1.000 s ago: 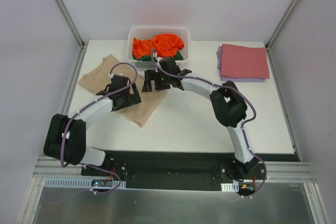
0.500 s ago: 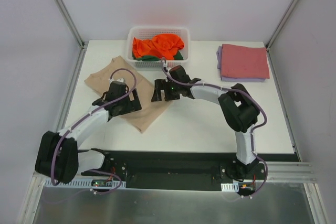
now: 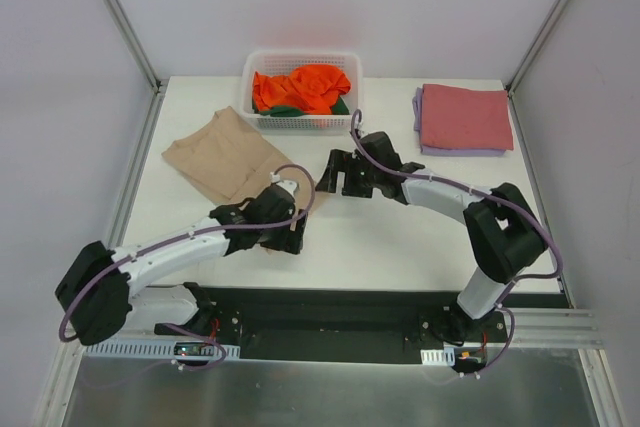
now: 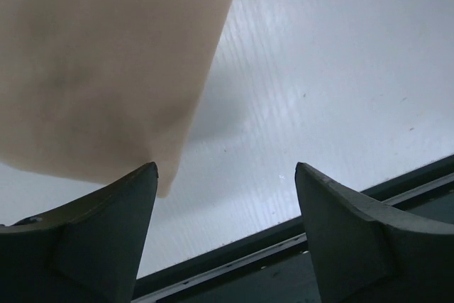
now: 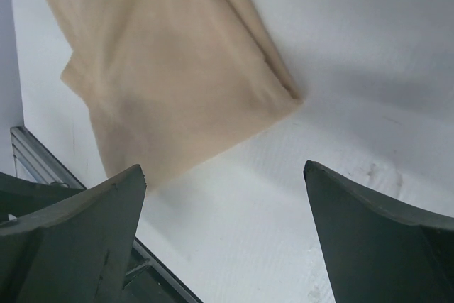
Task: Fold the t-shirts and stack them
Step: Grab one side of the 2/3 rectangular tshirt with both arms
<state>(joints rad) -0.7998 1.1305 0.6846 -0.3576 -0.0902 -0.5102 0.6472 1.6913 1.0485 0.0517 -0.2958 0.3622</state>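
Observation:
The beige t-shirt lies flat on the left of the table, and it also shows in the left wrist view and the right wrist view. My left gripper is open and empty, low over the table just off the shirt's near corner. My right gripper is open and empty, just right of the shirt's right edge. Orange and dark green shirts lie bunched in the basket. A folded pink shirt lies on a lavender one at the back right.
The white lattice basket stands at the back centre. The table's near edge, with a black rail, runs close below my left gripper. Frame posts stand at both back corners.
Both grippers have drawn off the beige shirt, the left toward the near right, the right to the right. The shirt now lies about as long as before, no further from the near edge.

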